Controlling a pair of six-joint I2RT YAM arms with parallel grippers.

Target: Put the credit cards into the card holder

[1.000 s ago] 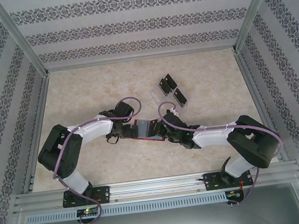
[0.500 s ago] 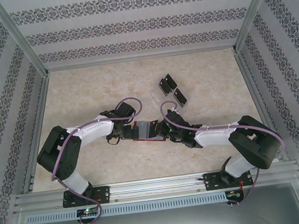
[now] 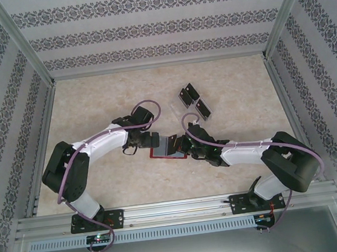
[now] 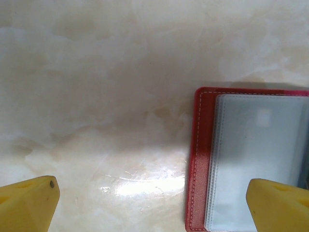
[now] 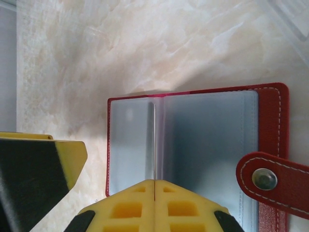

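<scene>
left gripper point(image 4: 153, 205) hangs with jaws spread wide over the left edge of the open card holder point(image 4: 251, 159), its arm bent in from the left. right gripper point(image 5: 154, 195), jaws pressed together, sits at the holder's right edge, arm stretched low. credit cards point(image 3: 188, 93) lie farther back on the surface point(image 3: 93, 110).

High overview, wrist close-ups sharing card holder point(image 5: 203, 145)
</scene>
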